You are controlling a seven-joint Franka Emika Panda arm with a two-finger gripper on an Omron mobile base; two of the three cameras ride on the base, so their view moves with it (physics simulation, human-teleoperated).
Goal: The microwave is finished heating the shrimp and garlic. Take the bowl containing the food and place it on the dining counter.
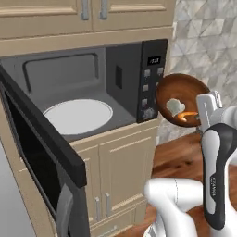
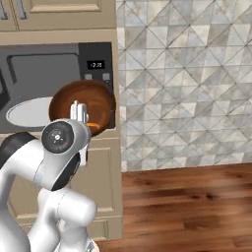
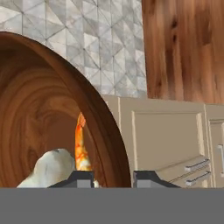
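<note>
The end effector [image 3: 113, 177] pinches the rim of the bowl [image 1: 181, 98], one dark fingertip [image 3: 78, 178] inside the wall and the other outside it. The bowl hangs in the air outside the microwave [image 1: 88, 88], tipped steeply so its hollow faces the cameras, just in front of the button panel [image 1: 152, 78] at the oven's right edge. In it the garlic [image 1: 175, 106] and the shrimp [image 1: 186, 116] lie side by side at the low part of the hollow, close to the gripped rim; in the hand view the shrimp stands as a thin orange strip right beside the pale lump.

The microwave door [image 1: 41, 152] is swung wide open toward the left, its grey handle [image 1: 64, 213] at the bottom. Inside, the grey cavity holds the white turntable [image 1: 78, 115], which lies bare and flat. Beige panelled cabinets [image 1: 115, 171] sit below the oven and more of them [image 1: 83, 16] above it. To the right runs a wall of grey triangular tiles [image 2: 187, 83], and below it a reddish-brown wooden floor [image 2: 187, 206].
</note>
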